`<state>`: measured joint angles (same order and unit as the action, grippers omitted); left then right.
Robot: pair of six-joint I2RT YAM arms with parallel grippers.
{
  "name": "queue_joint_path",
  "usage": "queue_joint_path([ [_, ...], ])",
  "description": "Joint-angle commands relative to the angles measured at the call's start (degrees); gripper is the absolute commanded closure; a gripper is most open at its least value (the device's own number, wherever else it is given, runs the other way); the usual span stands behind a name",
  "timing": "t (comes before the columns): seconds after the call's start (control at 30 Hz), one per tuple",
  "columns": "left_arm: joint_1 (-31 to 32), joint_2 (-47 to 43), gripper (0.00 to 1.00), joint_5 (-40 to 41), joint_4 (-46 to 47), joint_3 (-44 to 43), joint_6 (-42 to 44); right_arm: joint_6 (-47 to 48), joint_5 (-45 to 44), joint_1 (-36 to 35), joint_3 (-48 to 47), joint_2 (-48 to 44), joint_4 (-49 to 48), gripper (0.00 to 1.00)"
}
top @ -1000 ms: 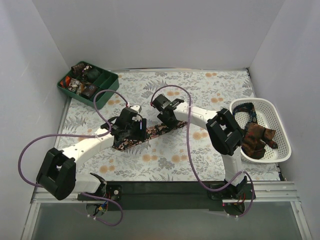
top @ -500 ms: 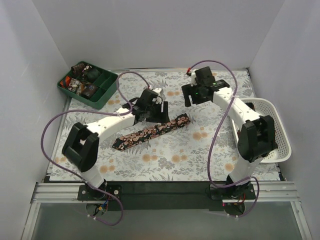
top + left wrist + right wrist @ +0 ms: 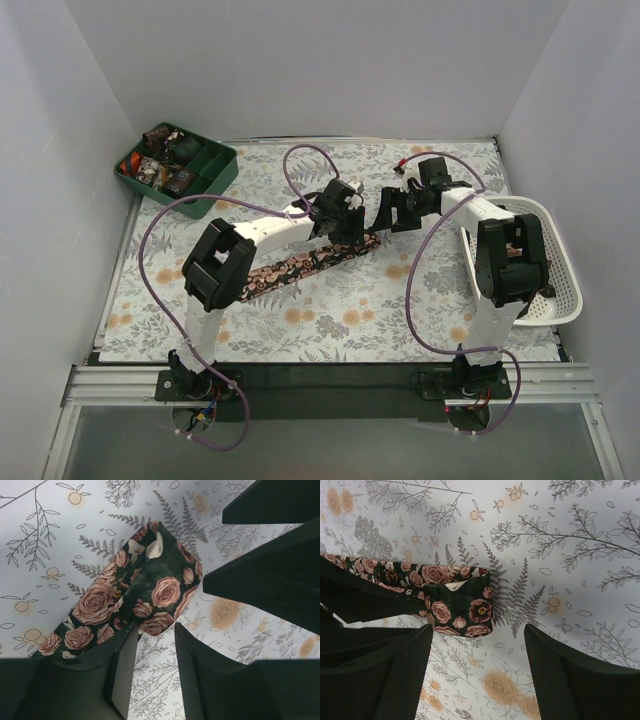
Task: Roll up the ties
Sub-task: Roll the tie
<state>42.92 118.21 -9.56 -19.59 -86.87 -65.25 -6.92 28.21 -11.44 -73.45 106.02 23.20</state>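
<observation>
The tie (image 3: 290,268) lies slantwise across mid-frame as before, its upper-right end folded over. The left gripper (image 3: 345,228) has slid right to that end, its fingers narrowed but still parted, one over the fabric's edge. The right gripper (image 3: 388,220) has moved beside it, spread wide and holding nothing.

looks down on a rose-printed tie end (image 3: 150,582) flat on the floral table (image 3: 47,545), jaws narrowly parted at its edge.
</observation>
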Motion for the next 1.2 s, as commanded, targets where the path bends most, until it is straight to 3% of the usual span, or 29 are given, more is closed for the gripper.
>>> queue_joint_path([
  [0.0, -0.2, -0.36, 0.67, 1.64, -0.27, -1.99, -0.13, -1.34, 8.6, 0.63, 1.38, 1.03, -7.01, 0.33],
  [0.23, -0.46, 1.23, 0.73, 2.18, 0.17, -0.58, -0.58, -2.14, 12.04, 0.63, 3.14, 4.19, -11.33, 0.37],
  [0.43, -0.73, 1.76, 0.73, 2.0, 0.35, 0.47, -0.4, -2.66, 15.03, 0.72, 4.8, 6.65, -15.2, 0.37],
  [0.63, -1.08, 1.93, 0.73, 1.65, 0.7, 1.53, -0.93, -3.28, 18.28, 0.72, 7.53, 8.5, -19.07, 0.44],
  [0.73, -1.08, 1.85, 0.74, 1.3, 1.05, 1.97, -1.1, -3.63, 19.6, 0.63, 8.5, 8.85, -20.91, 0.56],
  [0.87, -1.34, -0.78, 0.73, 2.18, 3.15, 4.85, -1.37, -3.37, 19.96, 0.63, 9.46, 9.21, -22.15, 0.89],
  [0.93, -2.13, -4.81, 0.66, 2.79, 4.56, 6.97, -0.4, -2.84, 18.82, 0.63, 9.55, 8.86, -21.88, 0.98],
  [1.17, -7.58, -20.9, 0.5, 4.37, 3.08, 19.53, 3.64, -2.14, 14.25, 0.54, 8.94, 7.01, -19.69, 0.99],
])
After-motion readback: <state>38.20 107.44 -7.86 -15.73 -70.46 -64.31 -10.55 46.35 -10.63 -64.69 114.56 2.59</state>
